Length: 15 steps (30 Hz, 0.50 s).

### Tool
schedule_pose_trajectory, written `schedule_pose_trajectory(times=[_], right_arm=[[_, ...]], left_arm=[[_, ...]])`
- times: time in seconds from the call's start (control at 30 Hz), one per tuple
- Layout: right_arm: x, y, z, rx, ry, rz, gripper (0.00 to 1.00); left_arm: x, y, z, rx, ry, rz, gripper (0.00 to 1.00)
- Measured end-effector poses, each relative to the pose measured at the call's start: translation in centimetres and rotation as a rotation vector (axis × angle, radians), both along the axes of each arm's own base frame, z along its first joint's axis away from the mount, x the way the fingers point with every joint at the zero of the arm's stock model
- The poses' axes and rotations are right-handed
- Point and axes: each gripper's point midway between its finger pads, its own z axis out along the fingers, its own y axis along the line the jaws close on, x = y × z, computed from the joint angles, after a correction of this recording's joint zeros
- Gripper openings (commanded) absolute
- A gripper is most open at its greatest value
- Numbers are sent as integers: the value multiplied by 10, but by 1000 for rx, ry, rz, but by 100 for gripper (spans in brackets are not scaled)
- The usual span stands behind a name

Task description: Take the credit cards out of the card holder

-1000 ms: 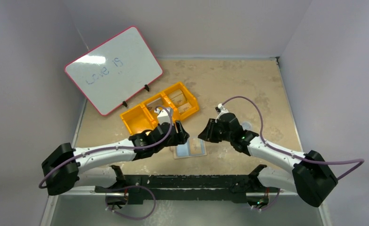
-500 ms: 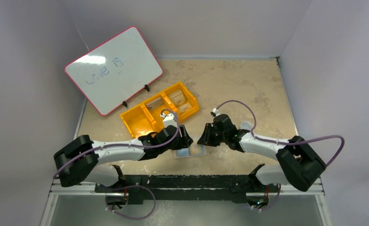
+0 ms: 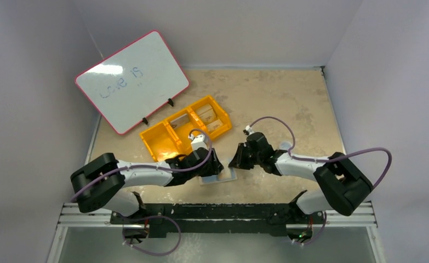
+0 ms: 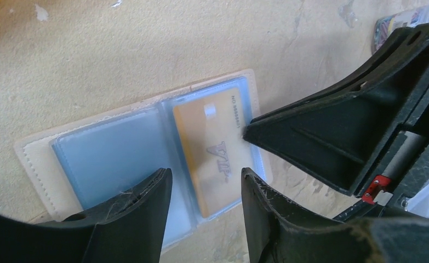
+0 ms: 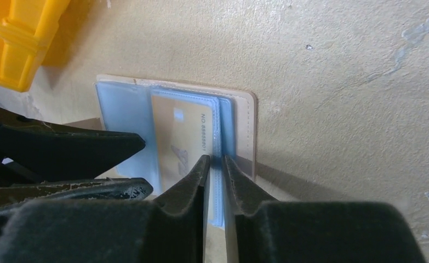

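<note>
1. Got a small flat bifold card holder (image 4: 113,156), tan-edged with two light-blue inner panels, lying open and flat on the speckled beige tabletop (image 3: 267,98), close to the front edge and right between the two arm tips.
2. Spotting one thin tan credit card (image 4: 212,142) tucked in the panel on the right-arm side, with "VIP" and a number printed on it, sitting inside its clear sleeve.
3. Looking at the left gripper (image 4: 205,203): black fingers parted roughly halfway, poised low over the holder near the fold. One finger over the empty blue panel, the other over the card panel. Nothing between them, no grip on anything.
4. Over to the right gripper (image 5: 214,164): fingers pulled almost together with just a thin slit left, tips down at the outer long edge of the card.
5. Can't tell whether pinching the sleeve edge or only resting on it.
6. From the left wrist view, seeing one right fingertip (image 4: 267,129) touching that same card edge.
7. Also around: a yellow three-compartment plastic bin (image 3: 160,139) just behind the left gripper, and a big pink-rimmed whiteboard (image 3: 132,82) propped at the back left with faint writing.
</note>
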Motion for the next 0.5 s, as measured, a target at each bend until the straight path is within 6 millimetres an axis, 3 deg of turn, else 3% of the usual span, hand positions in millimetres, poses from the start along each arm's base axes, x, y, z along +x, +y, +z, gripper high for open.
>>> schedule_pose_trajectory(times=[0.07, 0.37, 0.5], right_arm=[[0, 0, -1, -3, 2, 1, 7], [0, -1, -1, -19, -19, 37, 10], [-3, 0, 2, -15, -30, 63, 0]], left_arm=[[-1, 2, -2, 2, 3, 5, 48], [-4, 7, -11, 12, 19, 17, 37], [-3, 8, -14, 14, 21, 22, 29]])
